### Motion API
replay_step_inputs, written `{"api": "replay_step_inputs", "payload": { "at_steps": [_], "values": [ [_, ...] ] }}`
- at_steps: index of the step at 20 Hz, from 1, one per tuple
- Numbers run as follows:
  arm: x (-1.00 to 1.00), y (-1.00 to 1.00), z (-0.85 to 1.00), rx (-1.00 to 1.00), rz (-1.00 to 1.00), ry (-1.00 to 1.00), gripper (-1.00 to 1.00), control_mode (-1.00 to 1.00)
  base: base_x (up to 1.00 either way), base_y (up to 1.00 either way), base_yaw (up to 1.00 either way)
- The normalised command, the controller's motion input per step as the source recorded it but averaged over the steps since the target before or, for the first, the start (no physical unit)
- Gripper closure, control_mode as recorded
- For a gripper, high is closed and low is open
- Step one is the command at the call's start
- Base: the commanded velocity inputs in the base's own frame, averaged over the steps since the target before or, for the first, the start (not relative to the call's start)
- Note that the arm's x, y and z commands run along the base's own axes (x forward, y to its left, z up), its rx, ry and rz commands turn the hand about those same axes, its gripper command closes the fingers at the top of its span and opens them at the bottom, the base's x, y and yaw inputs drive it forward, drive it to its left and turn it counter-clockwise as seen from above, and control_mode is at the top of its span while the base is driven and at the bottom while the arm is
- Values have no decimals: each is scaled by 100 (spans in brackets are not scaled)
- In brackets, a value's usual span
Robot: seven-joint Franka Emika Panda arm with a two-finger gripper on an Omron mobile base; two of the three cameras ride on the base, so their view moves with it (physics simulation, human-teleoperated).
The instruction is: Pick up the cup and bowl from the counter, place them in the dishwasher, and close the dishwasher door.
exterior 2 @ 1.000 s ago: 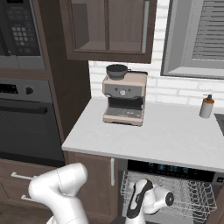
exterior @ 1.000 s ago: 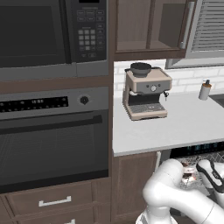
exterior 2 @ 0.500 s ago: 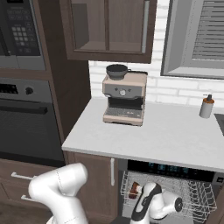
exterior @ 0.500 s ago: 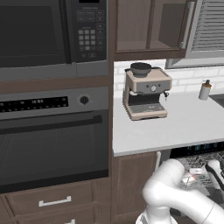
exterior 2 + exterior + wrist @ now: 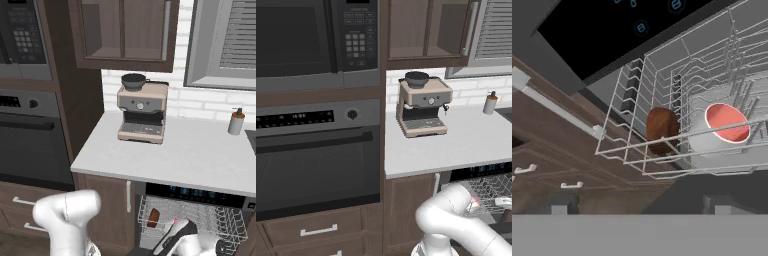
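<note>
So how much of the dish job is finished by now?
Both dishes look loaded: the small reddish-brown bowl and a white cup with a red inside sit in the dishwasher's grey wire rack. Nothing seems in hand. Left: the rack is pulled out, so the door isn't shut.

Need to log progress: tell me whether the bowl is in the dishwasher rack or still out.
In: the bowl sits inside the wire rack, beside a cup.

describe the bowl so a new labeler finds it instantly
Below the pale grey-white counter, the open dishwasher has a grey wire rack pulled out. The small glossy reddish-brown bowl stands on edge at the rack's left end. Its neighbour, a white cup with a red inside, is paler.
</note>
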Motion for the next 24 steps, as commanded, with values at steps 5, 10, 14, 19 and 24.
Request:
{"api": "replay_step_inputs", "payload": {
  "at_steps": [5, 10, 14, 19, 24],
  "values": [
    [-100, 0, 0, -8, -22, 13, -100, -100, 0, 0, 0],
    [-100, 0, 0, -8, -27, 18, -100, -100, 0, 0, 0],
    [-100, 0, 0, -3, -27, 20, -100, -100, 0, 0, 0],
    [-100, 1, 0, 1, -29, 15, -100, -100, 0, 0, 0],
    [-100, 0, -17, 11, -21, 1, -100, -100, 0, 0, 0]
  ]
}}
